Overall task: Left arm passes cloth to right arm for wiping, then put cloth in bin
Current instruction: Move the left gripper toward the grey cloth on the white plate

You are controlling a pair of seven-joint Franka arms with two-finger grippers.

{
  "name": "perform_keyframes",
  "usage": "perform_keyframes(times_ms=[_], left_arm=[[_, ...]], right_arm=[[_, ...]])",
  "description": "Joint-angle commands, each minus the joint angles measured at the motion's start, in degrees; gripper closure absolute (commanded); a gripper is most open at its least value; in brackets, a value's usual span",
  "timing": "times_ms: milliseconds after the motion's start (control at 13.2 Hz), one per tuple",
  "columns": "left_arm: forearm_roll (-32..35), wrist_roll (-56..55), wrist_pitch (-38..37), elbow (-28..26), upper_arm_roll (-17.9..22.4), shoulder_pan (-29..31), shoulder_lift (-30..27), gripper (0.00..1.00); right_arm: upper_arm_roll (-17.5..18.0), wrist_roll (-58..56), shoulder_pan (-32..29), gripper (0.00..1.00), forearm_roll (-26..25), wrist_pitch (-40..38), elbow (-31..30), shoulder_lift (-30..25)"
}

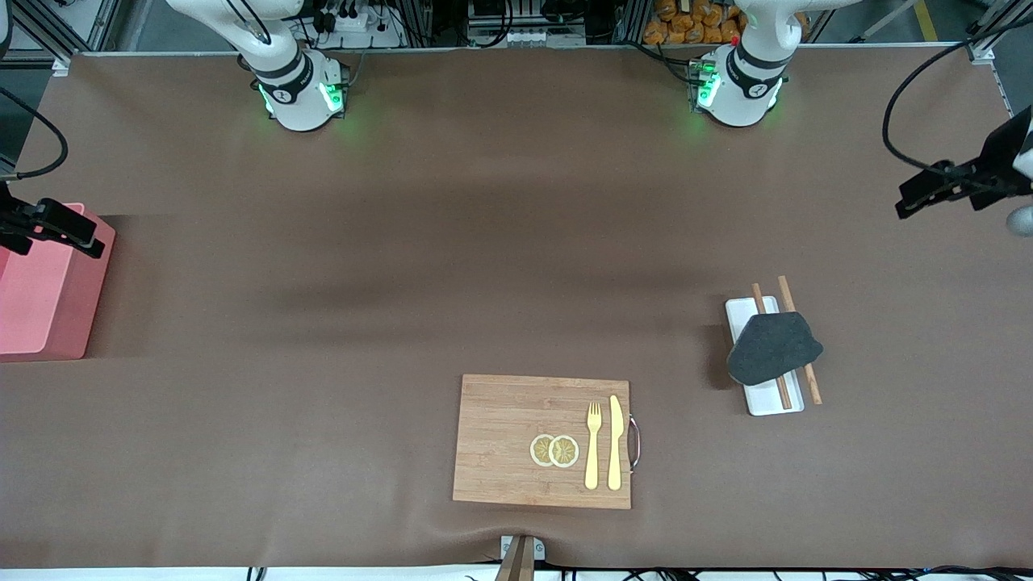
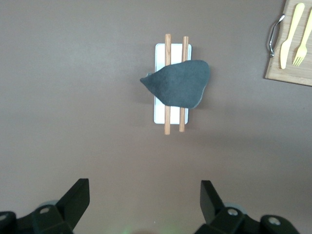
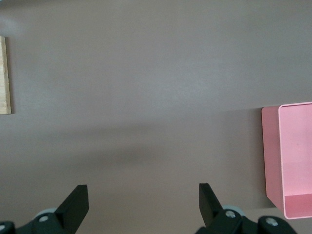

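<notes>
The charcoal-grey cloth (image 1: pixel 773 347) lies rumpled on a flat white tray (image 1: pixel 763 401), over two wooden chopsticks (image 1: pixel 809 386), toward the left arm's end of the table. It also shows in the left wrist view (image 2: pixel 179 83). My left gripper (image 2: pixel 145 189) is open and empty, high above bare table beside the tray; in the front view it is at the picture's edge (image 1: pixel 952 184). The pink bin (image 1: pixel 40 303) stands at the right arm's end of the table and shows in the right wrist view (image 3: pixel 295 161). My right gripper (image 3: pixel 144 191) is open and empty, up by the bin (image 1: pixel 56 230).
A wooden cutting board (image 1: pixel 516 403) with a metal handle lies near the front edge. It carries two lemon slices (image 1: pixel 554 450), a yellow fork (image 1: pixel 593 444) and a yellow knife (image 1: pixel 615 442). Brown table surface lies between the board, tray and bin.
</notes>
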Motion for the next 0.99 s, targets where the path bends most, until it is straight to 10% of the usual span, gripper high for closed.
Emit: perform_keyframes(times_ms=[0, 911], left_arm=[[1.3, -0.21, 5.66, -1.28, -0.23, -0.13, 4.34, 0.0], [0.77, -1.26, 19.75, -2.08, -0.32, -0.48, 24.3, 0.11]], right_arm=[[0.71, -0.79, -1.46, 0.0, 0.34, 0.14, 0.37, 0.12], [0.79, -0.52, -1.37, 0.0, 0.78, -0.56, 0.37, 0.12]])
